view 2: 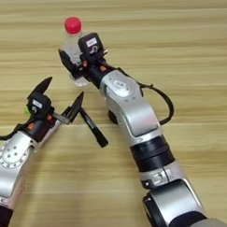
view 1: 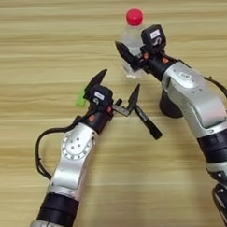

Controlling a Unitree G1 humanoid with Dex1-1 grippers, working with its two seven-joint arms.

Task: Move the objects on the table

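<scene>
A small clear water bottle (view 1: 133, 37) with a red cap (view 1: 134, 16) stands upright on the wooden table (view 1: 46, 34) at the back. My right gripper (view 1: 131, 56) reaches in from the right and sits against the bottle's lower half, in front of it. My left gripper (view 1: 121, 79) is open in the middle of the table, left of and nearer than the bottle, with nothing between its fingers. An all-black marker (view 1: 147, 122) lies slanted on the table, its upper end just under the left gripper's right finger (view 1: 134, 96).
A black mesh cup (view 1: 167, 106) stands behind my right forearm and is mostly hidden by it. A small green thing (view 1: 80, 98) shows at the left side of my left gripper, partly covered. A black cable (view 2: 164, 101) loops off the right arm.
</scene>
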